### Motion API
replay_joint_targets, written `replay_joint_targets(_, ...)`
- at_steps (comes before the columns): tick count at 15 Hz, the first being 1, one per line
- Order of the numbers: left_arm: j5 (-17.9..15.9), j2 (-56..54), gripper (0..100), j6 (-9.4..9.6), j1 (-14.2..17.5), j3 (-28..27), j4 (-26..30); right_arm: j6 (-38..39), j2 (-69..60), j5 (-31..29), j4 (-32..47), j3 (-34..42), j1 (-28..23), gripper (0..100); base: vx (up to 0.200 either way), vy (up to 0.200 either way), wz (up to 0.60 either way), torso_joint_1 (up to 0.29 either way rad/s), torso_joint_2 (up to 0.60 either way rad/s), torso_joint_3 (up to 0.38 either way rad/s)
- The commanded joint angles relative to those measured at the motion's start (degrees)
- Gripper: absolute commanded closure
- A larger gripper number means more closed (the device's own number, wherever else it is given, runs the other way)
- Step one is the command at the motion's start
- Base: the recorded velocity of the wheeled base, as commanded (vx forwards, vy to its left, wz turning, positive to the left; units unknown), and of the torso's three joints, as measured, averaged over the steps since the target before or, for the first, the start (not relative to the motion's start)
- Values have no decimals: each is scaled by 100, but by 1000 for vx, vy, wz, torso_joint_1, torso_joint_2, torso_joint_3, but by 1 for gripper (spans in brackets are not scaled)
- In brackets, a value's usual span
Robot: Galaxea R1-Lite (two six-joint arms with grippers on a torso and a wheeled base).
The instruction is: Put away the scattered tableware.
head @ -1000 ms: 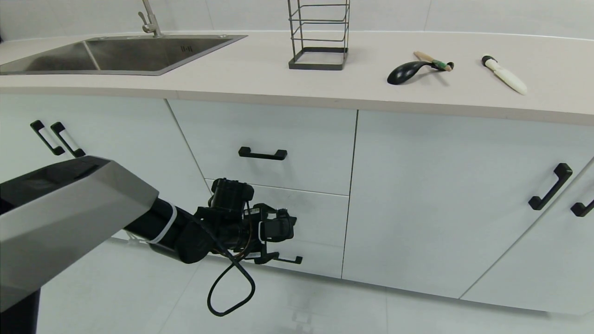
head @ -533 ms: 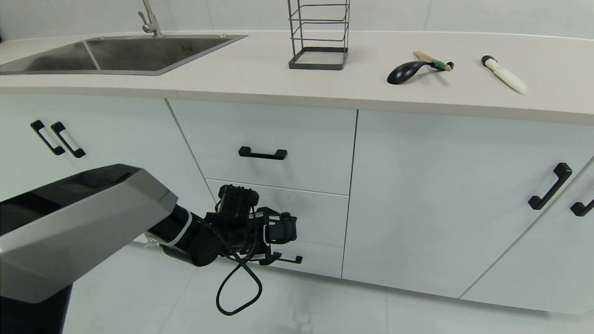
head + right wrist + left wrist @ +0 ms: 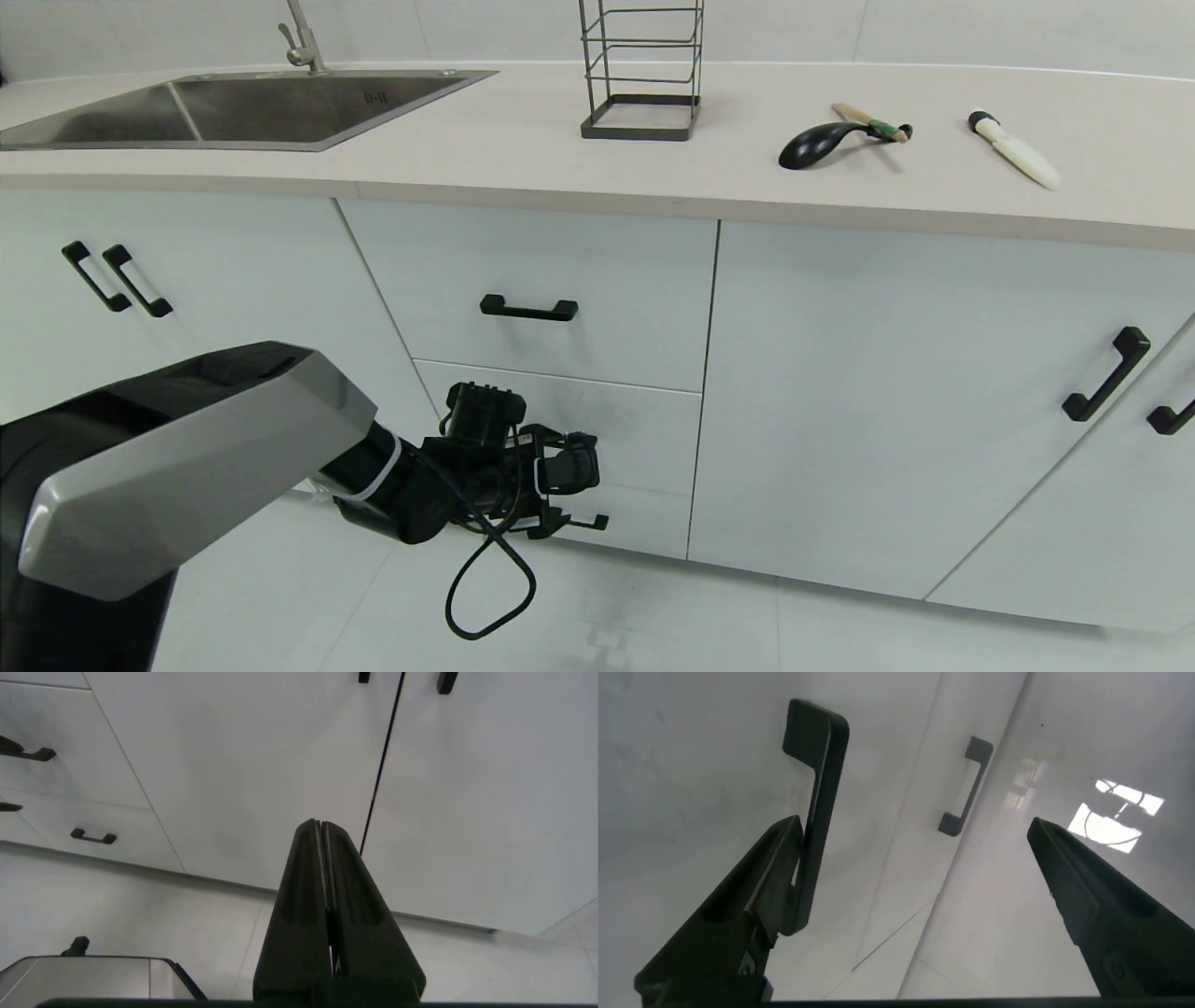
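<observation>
Pale countertop (image 3: 467,154) bearing a black spoon (image 3: 810,146) (white cabinets (image 3: 887,392) below).

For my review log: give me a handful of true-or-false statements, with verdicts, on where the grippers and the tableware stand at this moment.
1. The left gripper is open, with one finger beside the middle drawer handle. True.
2. The right gripper holds a spoon. False: its fingers are shut together with nothing between them.
3. The black spoon lies on the counter. True.
4. The white utensil stands in the wire rack. False: it lies on the counter, to the right of the spoon.
5. The upper drawer is pulled out. False: its front sits flush with the cabinet fronts beside it.
</observation>
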Motion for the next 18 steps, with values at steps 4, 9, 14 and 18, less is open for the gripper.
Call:
replay_joint_targets(4,-9,102,0,-82,-23,22,25,-4,0,4,-1,0,0,100,0,0,0,0,0,0)
replay_joint_targets(9,-176,322,0,367,-15,-655,-238,-4,0,4,-1,0,0,100,0,0,0,0,0,0)
replay_joint_targets(14,-167,349,0,349,-23,-506,-212,-4,0,4,-1,0,0,100,0,0,0,0,0,0)
replay_joint_targets(18,-176,349,0,191,-23,4,-133,-4,0,4,-1,0,0,100,0,0,0,0,0,0)
